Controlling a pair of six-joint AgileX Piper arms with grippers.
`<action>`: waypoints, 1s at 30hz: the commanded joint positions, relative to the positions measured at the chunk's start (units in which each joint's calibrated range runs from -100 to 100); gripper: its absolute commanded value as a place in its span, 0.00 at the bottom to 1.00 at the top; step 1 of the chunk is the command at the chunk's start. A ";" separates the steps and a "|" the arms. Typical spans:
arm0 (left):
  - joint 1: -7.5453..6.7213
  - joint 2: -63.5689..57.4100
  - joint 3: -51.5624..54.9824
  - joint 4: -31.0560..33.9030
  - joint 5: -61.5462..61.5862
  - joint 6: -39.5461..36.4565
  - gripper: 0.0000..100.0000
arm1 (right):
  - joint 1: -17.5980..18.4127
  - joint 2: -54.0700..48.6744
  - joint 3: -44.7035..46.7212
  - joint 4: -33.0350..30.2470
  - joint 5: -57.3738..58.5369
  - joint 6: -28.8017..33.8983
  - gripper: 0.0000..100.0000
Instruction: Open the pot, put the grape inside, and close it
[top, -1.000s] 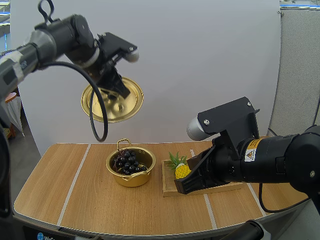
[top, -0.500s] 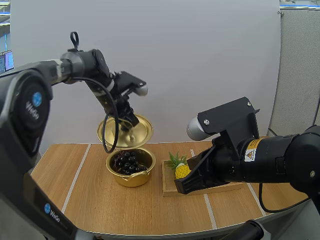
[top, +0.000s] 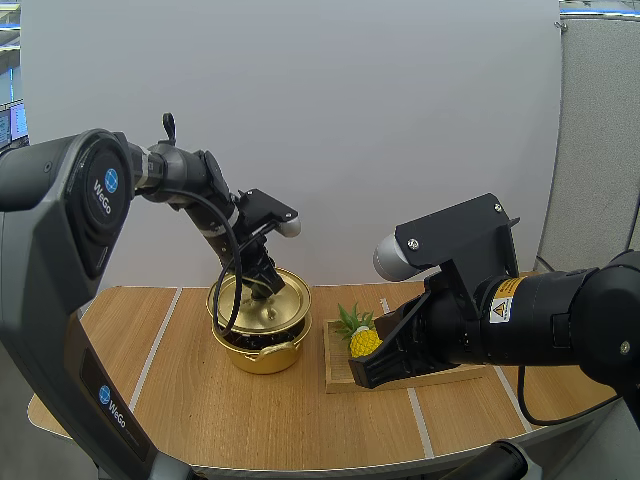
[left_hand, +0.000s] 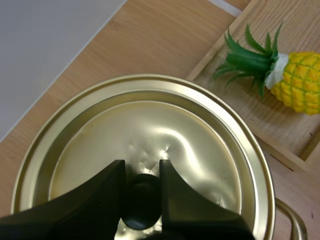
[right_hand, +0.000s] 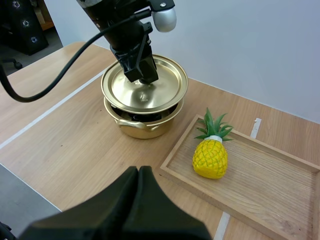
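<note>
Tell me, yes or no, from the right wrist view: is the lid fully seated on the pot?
No: the lid, held by the left hand, hangs above the rim of the pot, with a dark gap showing the grapes.

The table (top: 150, 390) lies open around the pot (top: 262, 354) except toward the tray (top: 336, 375).

Pineapple (top: 362, 338) on tray (top: 338, 374), right of pot (top: 262, 352)

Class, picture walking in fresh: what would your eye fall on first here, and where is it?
The gold lid, pinched by its knob in the left gripper, is held over the gold pot on the table. Beside it, a bright yellow pineapple lies in the wooden tray, beyond the shut right gripper.
</note>
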 joint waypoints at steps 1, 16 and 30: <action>-0.16 0.86 1.95 -3.36 -2.05 2.43 0.00 | -0.19 -0.48 0.19 0.06 -1.01 0.16 0.00; -0.16 2.95 2.51 -3.36 -3.34 2.54 0.00 | -0.19 -0.48 0.19 0.16 -1.01 0.16 0.00; -0.16 4.46 2.51 -3.36 -3.34 1.47 0.02 | -0.19 -0.48 0.19 0.16 -1.01 0.16 0.00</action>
